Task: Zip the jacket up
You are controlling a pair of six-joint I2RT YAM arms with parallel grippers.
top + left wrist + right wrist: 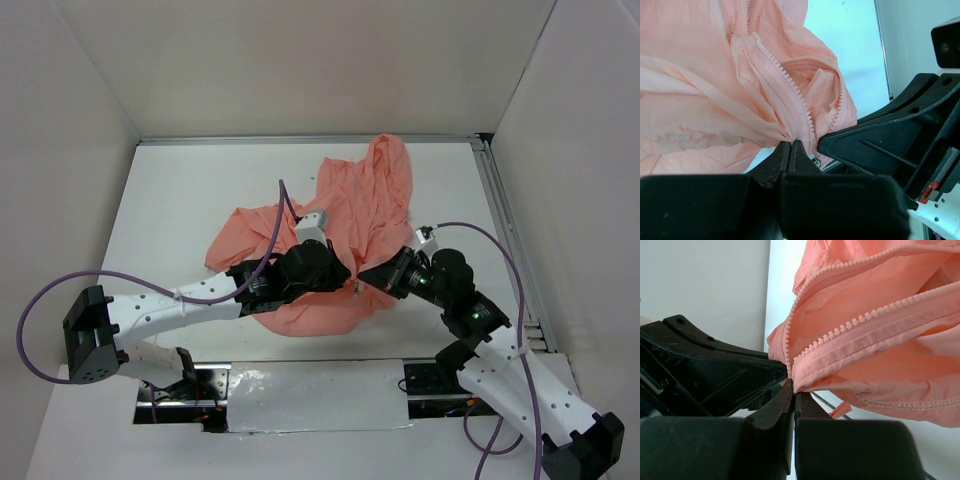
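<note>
Currently, the jacket (360,200) is clamped at its zipper (785,75) ends, mid-frame, by both jaws; thin fabric may be lost if tugged.

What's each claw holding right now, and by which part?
Both hold the jacket. The left claw pinches fabric beside the zipper teeth; the right claw pinches the zipper tape at its end.

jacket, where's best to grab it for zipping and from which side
Grip the jacket at the end of its zipper tape, coming from the near edge in line with the teeth. That flat toothed strip likely pinches firmer than the loose wrinkled fabric; the left pincer and right pincer are shut there.
</note>
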